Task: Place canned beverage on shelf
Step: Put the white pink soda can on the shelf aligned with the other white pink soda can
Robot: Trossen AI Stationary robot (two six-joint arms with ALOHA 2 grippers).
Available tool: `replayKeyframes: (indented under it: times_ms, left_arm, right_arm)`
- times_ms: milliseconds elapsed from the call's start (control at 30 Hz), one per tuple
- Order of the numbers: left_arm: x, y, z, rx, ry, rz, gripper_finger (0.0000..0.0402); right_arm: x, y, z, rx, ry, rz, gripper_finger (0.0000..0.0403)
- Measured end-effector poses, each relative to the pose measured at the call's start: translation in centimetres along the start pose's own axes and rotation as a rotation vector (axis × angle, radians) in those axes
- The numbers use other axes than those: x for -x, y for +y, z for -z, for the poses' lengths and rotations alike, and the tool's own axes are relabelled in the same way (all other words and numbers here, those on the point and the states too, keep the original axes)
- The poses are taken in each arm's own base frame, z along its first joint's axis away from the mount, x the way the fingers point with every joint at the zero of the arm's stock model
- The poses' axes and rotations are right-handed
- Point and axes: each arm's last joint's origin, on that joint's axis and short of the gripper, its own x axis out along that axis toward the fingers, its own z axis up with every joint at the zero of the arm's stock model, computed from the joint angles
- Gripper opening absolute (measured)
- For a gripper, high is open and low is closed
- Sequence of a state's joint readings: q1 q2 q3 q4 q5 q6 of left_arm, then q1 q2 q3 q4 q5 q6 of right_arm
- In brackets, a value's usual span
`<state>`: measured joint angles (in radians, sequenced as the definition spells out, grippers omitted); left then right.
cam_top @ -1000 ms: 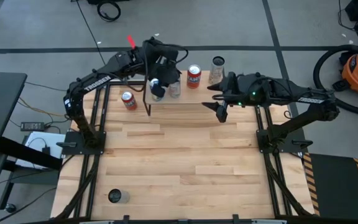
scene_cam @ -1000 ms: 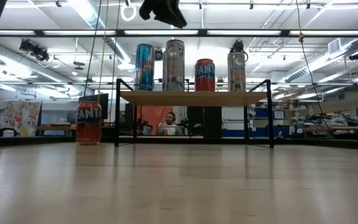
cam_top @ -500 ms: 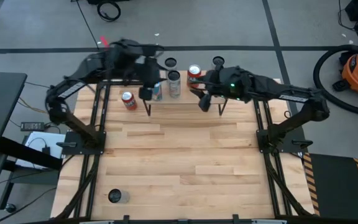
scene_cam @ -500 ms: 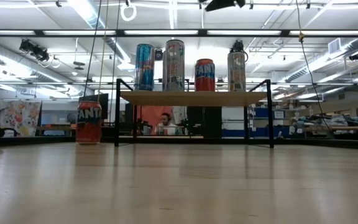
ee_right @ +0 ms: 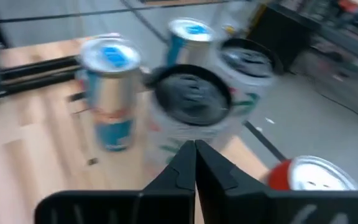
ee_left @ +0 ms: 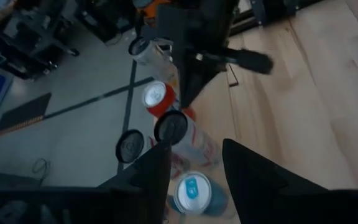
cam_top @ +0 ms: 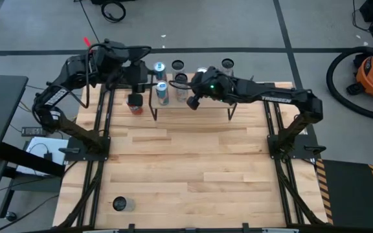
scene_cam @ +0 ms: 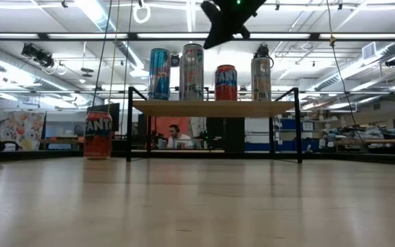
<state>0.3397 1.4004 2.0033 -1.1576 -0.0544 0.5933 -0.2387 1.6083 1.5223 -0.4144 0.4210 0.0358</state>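
An orange can stood on the tabletop left of the shelf. The left gripper was held above it, fingers apart. The right gripper, fingers together, was held over the shelf's six cans.

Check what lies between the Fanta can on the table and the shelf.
Nothing: only bare tabletop between the Fanta can and the shelf, seen in the low view.

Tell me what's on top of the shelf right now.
On the shelf, the low view shows four cans in a row: blue can, tall silver can, red can, silver can. Anything behind them is hidden.
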Motion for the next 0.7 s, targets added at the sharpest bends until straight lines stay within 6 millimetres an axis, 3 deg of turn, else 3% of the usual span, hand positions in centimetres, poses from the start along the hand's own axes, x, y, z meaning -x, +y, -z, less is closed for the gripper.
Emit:
replayKeyframes:
  times_ms: [700]
  left_arm:
    - [0.2, -0.1, 0.2, 0.076, 0.014, 0.012, 0.0156]
  right_arm:
    - [-1.8, -1.7, 0.3, -0.077, 0.014, 0.037, 0.0007]
